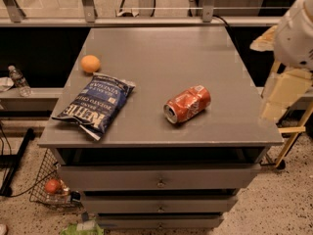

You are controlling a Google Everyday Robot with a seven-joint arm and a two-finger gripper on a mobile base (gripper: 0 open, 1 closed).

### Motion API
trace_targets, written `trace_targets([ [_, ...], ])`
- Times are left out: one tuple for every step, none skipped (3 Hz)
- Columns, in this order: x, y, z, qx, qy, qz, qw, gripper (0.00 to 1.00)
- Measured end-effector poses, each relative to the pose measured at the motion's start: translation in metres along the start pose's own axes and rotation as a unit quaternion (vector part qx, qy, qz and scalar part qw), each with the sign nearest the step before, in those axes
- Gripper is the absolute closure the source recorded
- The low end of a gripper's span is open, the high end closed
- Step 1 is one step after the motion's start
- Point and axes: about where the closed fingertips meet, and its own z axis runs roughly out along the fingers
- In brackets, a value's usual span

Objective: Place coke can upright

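Observation:
The coke can (188, 104) is red with white lettering and slightly dented. It lies on its side on the grey cabinet top (161, 48), right of centre, with its silver top facing the front left. My gripper (279, 96) hangs off the right edge of the cabinet, about level with the can and well to its right, not touching it. The white arm housing (297, 31) is above the gripper. The gripper holds nothing that I can see.
A blue chip bag (95, 104) lies at the front left of the top and an orange (90, 63) sits behind it. The cabinet has drawers (159, 180) below. A wire basket (51, 187) and a water bottle (18, 81) are on the left.

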Motion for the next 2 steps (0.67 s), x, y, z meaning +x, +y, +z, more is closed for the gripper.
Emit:
trace_targets([
  [-0.047,-0.012,0.033,-0.015,-0.023,-0.134,0.9906,0.0],
  [-0.079,-0.023,0.068,-0.024,-0.016,-0.242,0.97,0.0],
])
